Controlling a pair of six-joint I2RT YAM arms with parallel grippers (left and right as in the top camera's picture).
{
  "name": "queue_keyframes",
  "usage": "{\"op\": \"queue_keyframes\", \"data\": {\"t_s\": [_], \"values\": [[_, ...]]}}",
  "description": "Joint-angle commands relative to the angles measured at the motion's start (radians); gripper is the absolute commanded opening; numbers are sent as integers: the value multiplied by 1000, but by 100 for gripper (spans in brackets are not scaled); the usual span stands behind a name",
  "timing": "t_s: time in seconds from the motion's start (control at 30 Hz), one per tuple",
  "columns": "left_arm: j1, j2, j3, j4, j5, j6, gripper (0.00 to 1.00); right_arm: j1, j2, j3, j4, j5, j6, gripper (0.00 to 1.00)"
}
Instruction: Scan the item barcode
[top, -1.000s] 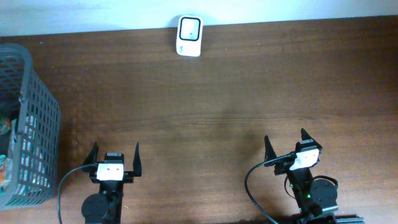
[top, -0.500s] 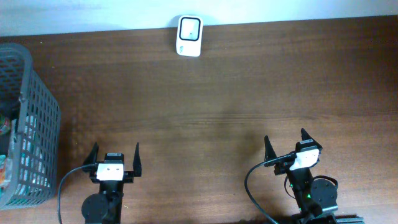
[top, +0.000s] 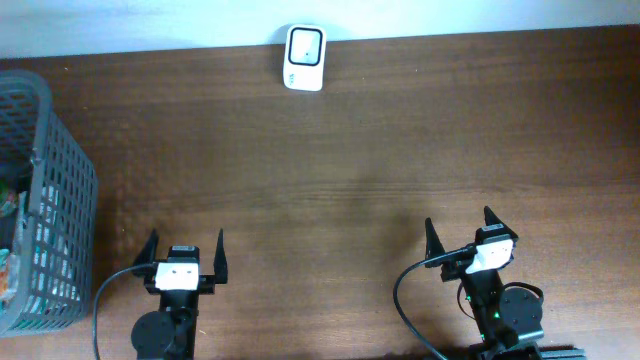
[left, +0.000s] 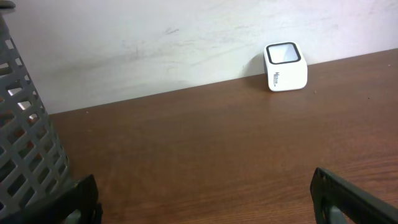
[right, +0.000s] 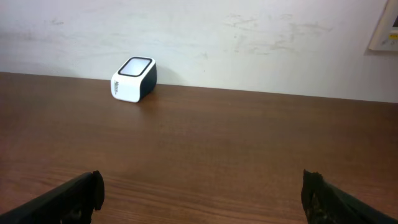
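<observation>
Overhead: one scanner (top: 304, 58), one basket (top: 62, 200); left tool (top: 186, 238), right tool (top: 458, 220), both wide apart.

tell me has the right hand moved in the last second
No. In the overhead view the right hand sits at the same spot and angle relative to the white scanner as before.

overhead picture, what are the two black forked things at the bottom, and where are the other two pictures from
Those are the robot's two-finger hands: the left hand and the right hand, both open and holding nothing. The overhead camera looks down at the table. The other two pictures come from a camera on each wrist, looking forward across the table. On it stand a white barcode scanner at the far edge and a grey basket at the left.
</observation>
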Motion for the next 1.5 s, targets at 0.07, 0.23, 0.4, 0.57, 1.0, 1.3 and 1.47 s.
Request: {"op": "queue_keyframes", "data": {"t_s": [0.07, 0.23, 0.4, 0.57, 1.0, 1.3, 1.47], "values": [[2, -7, -5, -2, 0, 12, 99, -5, -8, -5, -4, -9, -5, 98], [2, -7, -6, 2, -10, 12, 99, -5, -8, -5, -4, -9, -6, 98], [2, -7, -5, 26, -4, -27, 99, -5, -8, -5, -4, -9, -6, 98], [3, 0, 29, 39, 21, -33, 99, -5, -8, -5, -4, -9, -6, 98], [2, 502, 637, -253, 134, -33, 99, -5, -8, -5, -4, -9, -6, 98], [3, 1161, 1345, -854, 253, -32, 99, -5, -8, -5, -4, -9, -6, 98], [2, 1321, 1465, -938, 368, -32, 99, -5, -8, -5, -4, -9, -6, 98]]}}
